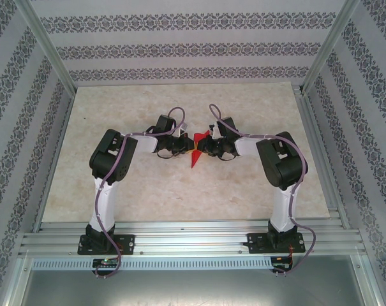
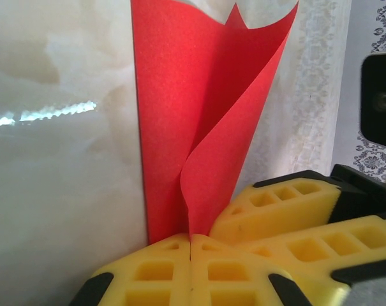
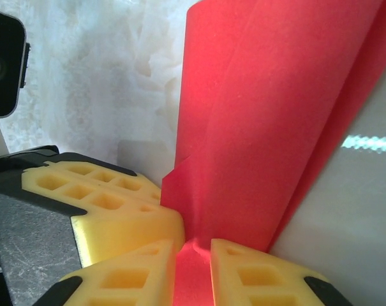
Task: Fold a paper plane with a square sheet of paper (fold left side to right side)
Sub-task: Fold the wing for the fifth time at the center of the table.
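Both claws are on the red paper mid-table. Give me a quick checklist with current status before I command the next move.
1. Left claw shut on the sheet of paper: ok.
2. Right claw clamped firmly: not ok; the paper sits between its fingers, with a gap showing.
3. Fold pressed flat: not ok; the layers bow apart.
4. Claws clear of each other: cannot tell; their fingers sit very close.
5. Paper untorn: ok where visible.
6. Paper held over the middle of the table: ok.
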You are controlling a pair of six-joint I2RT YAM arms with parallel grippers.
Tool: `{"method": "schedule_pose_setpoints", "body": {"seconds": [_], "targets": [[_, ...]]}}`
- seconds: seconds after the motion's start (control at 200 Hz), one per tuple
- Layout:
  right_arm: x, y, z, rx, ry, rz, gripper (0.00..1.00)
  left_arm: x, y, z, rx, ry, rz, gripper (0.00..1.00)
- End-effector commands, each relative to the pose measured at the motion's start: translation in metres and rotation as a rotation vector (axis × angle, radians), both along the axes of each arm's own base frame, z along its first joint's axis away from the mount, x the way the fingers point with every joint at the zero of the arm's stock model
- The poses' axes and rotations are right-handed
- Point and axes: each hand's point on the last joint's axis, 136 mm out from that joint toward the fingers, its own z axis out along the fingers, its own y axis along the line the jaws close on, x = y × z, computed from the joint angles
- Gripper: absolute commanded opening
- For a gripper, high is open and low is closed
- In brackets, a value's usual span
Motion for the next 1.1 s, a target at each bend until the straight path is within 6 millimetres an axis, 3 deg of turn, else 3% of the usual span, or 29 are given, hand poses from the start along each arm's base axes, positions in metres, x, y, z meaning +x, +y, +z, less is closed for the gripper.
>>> {"method": "schedule_pose_setpoints", "body": {"seconds": [0.0,0.15,0.345,0.534,0.719,0.944,1.094], "targets": [[0.007,0.011,0.002,0.017,-0.026,0.01,0.22,-0.009,0.016,-0.025,0.078,0.055,0.037,0.0],[0.007,0.009,0.001,0.005,-0.021,0.007,0.22,-0.008,0.017,-0.027,0.084,0.054,0.043,0.0],[0.0,0.001,-0.016,-0.072,0.048,0.004,0.22,-0.007,0.02,-0.018,0.081,0.031,0.044,0.0],[-0.008,-0.009,-0.031,-0.157,0.11,0.008,0.21,-0.01,0.038,0.006,0.094,-0.017,0.064,0.18],[-0.011,-0.012,-0.037,-0.189,0.132,0.01,0.19,-0.027,0.051,0.022,0.108,-0.045,0.058,0.21],[-0.01,-0.015,-0.041,-0.208,0.141,0.003,0.18,-0.062,0.029,0.048,0.02,-0.091,-0.038,0.2],[-0.01,-0.015,-0.041,-0.206,0.141,0.004,0.18,-0.071,0.011,0.061,-0.016,-0.115,-0.074,0.21]]}}
